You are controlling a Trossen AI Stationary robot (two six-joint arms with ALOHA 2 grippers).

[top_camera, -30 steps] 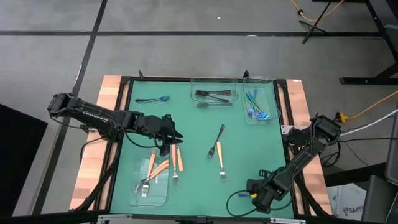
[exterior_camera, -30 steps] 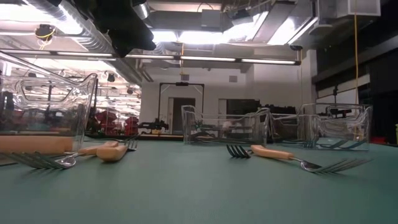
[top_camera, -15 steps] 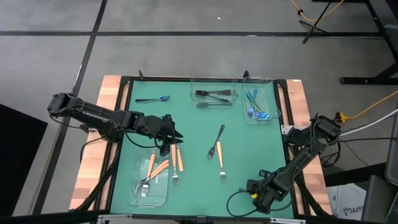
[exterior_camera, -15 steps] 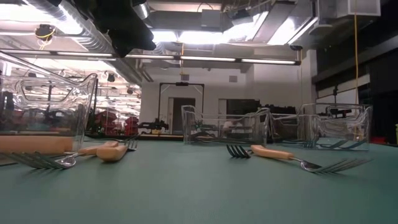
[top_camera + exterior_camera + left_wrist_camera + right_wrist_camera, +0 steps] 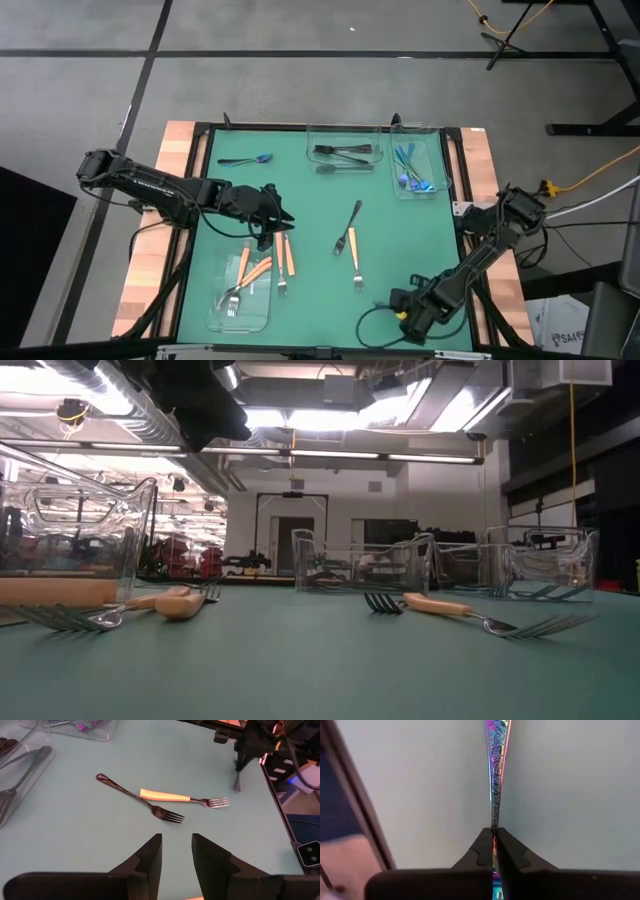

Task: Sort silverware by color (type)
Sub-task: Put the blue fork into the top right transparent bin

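Observation:
My right gripper (image 5: 398, 308) is at the table's near right part, shut on an iridescent utensil (image 5: 495, 780). My left gripper (image 5: 176, 855) is open and holds nothing; it hovers left of centre (image 5: 280, 222), above two orange-handled forks (image 5: 285, 258). A black fork (image 5: 140, 800) and an orange-handled fork (image 5: 185, 797) lie flat mid-table. A blue spoon (image 5: 250, 160) lies at the far left. My right gripper pinches the iridescent utensil by its patterned handle (image 5: 493, 822) between the two fingers, which lie along its length. The handle runs straight on past the fingertips. From the left wrist view the utensil (image 5: 237, 779) points down below the gripper; whether its end touches the table cannot be told.
Clear trays stand at the far edge, one with black utensils (image 5: 345, 155) and one with blue ones (image 5: 415, 168). A third tray (image 5: 240, 298) at the near left holds orange-handled forks. The mat's near middle lies bare.
My right gripper has shifted a little toward the table's left, now shut on the utensil. The left arm and the silverware on the table have kept still.

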